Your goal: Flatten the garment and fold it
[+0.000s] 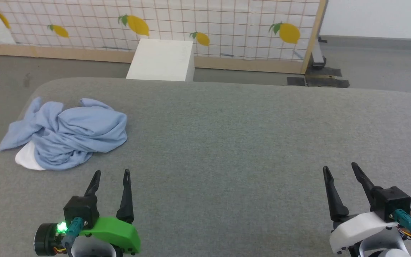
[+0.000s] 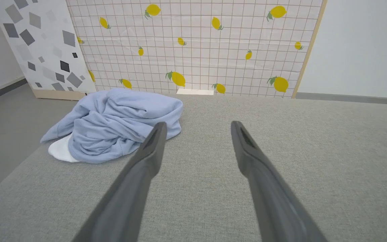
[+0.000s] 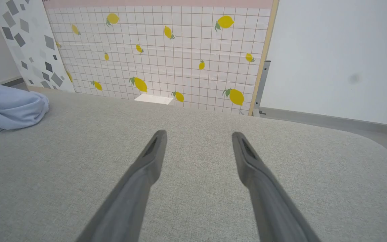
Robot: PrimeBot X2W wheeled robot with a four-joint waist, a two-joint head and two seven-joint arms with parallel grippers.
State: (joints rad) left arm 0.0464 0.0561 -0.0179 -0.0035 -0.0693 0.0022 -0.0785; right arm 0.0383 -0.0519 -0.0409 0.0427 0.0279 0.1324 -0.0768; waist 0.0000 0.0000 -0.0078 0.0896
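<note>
**Crumpled blue shirt at the far left, both grippers open and empty**

We start with the biggest thing, the grey woven-cloth table (image 1: 234, 142), which spreads across most of the head view and has rounded far corners. Behind it stands a white panel (image 1: 227, 21) printed with a thin grid and scattered yellow lemons with green leaves, framed in pale wood. To that panel's left, in the left wrist view, we see a second board (image 2: 35, 43) speckled with grey and black diamonds. A grey floor (image 1: 48, 67) and a plain white wall (image 1: 376, 18) lie beyond.

The garment (image 1: 73, 134) lies on the table's far left part, close to the left edge. It is a rumpled light blue heap, not spread out, with one flap trailing toward the table's left edge. A white patch of lining (image 1: 27, 157) pokes out from under its near left side. The folds hide any print on it, so we can read none.

A white block (image 1: 161, 59) stands on the floor just behind the table, against the lemon panel. We cannot tell whether it is a box or solid.

The left gripper (image 1: 112, 172) hovers over the near left of the table, just short of the garment, fingers spread apart and holding nothing. The right gripper (image 1: 339, 166) is at the near right, well apart from the garment, its fingers likewise spread and empty.
</note>
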